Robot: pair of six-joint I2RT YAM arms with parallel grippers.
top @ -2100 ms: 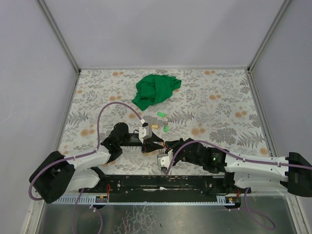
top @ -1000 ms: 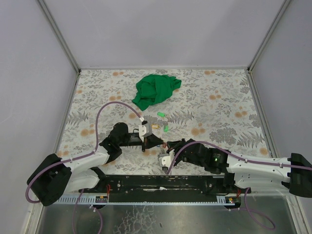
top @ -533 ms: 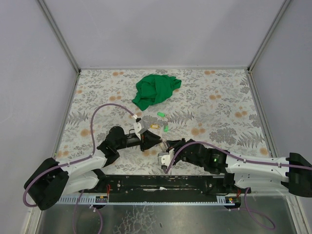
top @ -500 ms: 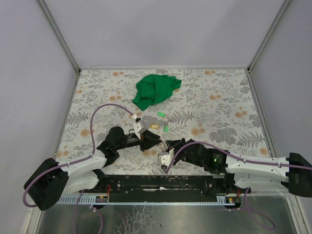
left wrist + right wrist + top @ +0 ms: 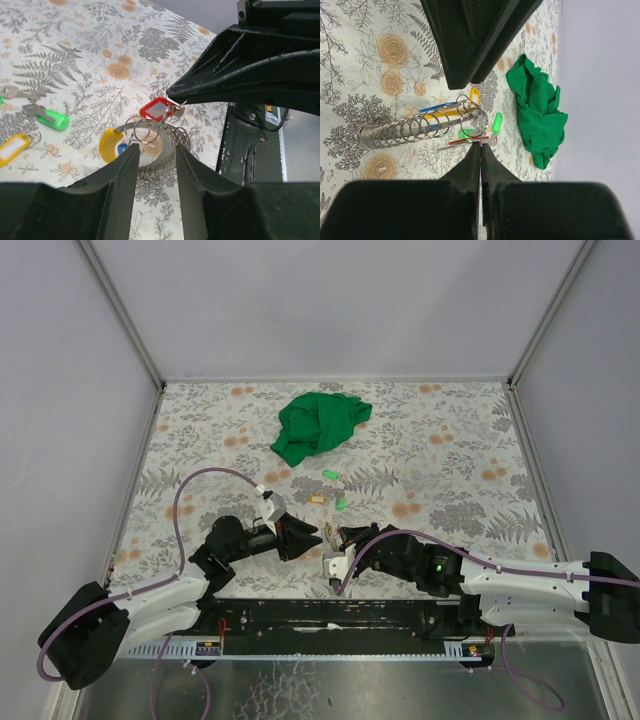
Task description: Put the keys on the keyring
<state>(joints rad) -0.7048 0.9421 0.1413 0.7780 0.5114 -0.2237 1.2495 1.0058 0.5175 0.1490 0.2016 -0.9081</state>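
Note:
My right gripper (image 5: 481, 142) is shut on the keyring (image 5: 472, 117), a thin silvery loop. A red-tagged key (image 5: 465, 141) hangs right at its tips, and the same red tag (image 5: 157, 108) shows in the left wrist view. A row of small silvery rings (image 5: 402, 132) with a yellow tag (image 5: 106, 145) and a blue tag (image 5: 121, 148) hangs from the loop above the table. My left gripper (image 5: 155, 152) stands open just short of the rings, holding nothing. Loose keys lie beyond: a green-tagged key (image 5: 55, 120), a yellow-tagged key (image 5: 12, 148) and another green tag (image 5: 496, 121).
A crumpled green cloth (image 5: 318, 425) lies at the back of the flowered table (image 5: 450, 470). Grey walls close the table in on three sides. Both arms' bases sit on a black rail (image 5: 340, 618) at the near edge.
My left gripper has opened and pulled back to the left and nearer, away from the ring. The right gripper has stayed shut in place.

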